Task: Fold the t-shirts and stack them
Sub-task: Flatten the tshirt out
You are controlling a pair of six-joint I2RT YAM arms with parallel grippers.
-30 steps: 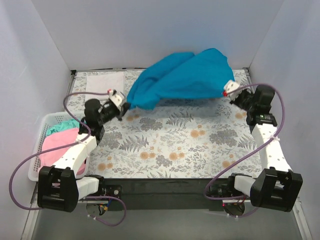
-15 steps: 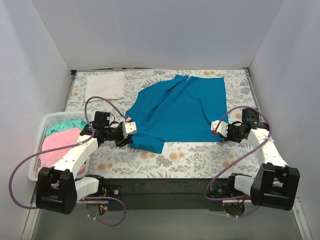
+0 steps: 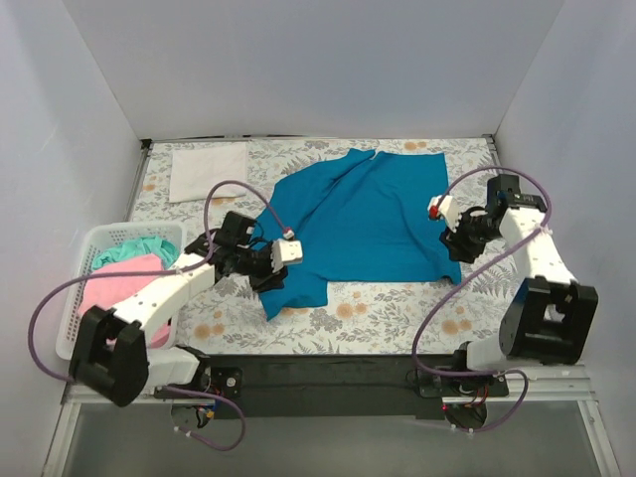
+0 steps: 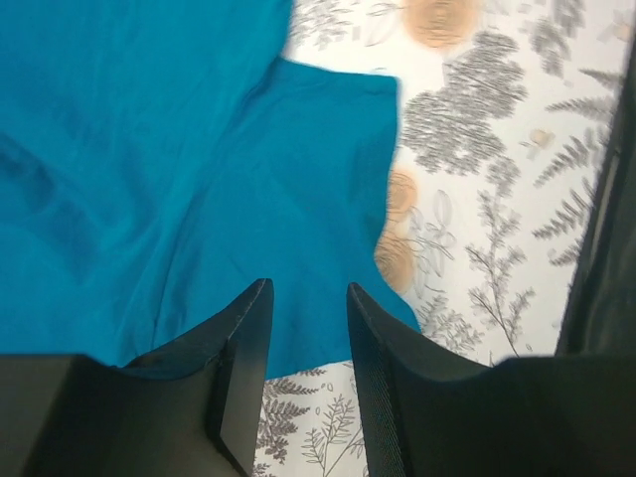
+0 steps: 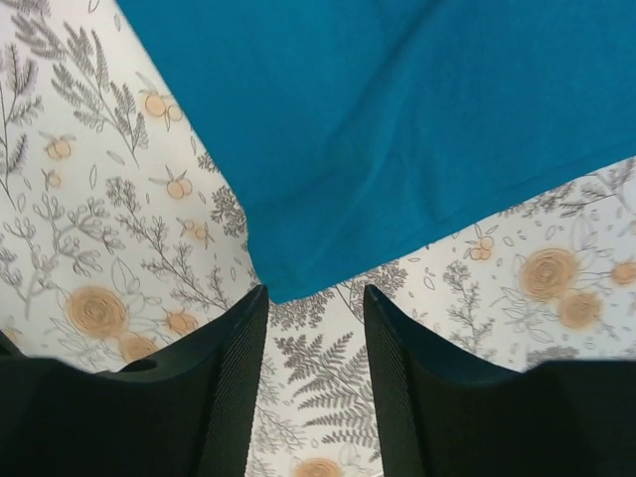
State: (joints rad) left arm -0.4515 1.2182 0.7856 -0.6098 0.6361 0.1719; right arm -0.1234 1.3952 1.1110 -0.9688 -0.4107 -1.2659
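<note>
Lying spread across the middle of the floral table cover (image 3: 388, 313), the teal-blue t-shirt (image 3: 363, 214) was mostly flat with a few creases, its neck opening toward the left and one sleeve reaching toward the near left. The left gripper (image 3: 290, 251) hovered over that sleeve. In the left wrist view its two dark fingers (image 4: 243, 348) stood apart with nothing pinched between them, only the cloth lying beneath the gap. The right gripper (image 3: 440, 211) sat at the shirt's right edge. The right wrist view showed its jaws parted and empty, the shirt's corner (image 5: 283, 283) resting on the table just ahead of the fingertips (image 5: 238, 368) and not touched by them.

A white t-shirt (image 3: 209, 171), folded into a neat rectangle, lay on the far left corner of the table, apart from the teal one. Off the table's left side stood a white slatted basket (image 3: 109, 232), holding a pink t-shirt (image 3: 114, 288) with a mint green t-shirt (image 3: 134, 248) bunched behind it. Purple cables (image 3: 234, 187) looped from both arms.
</note>
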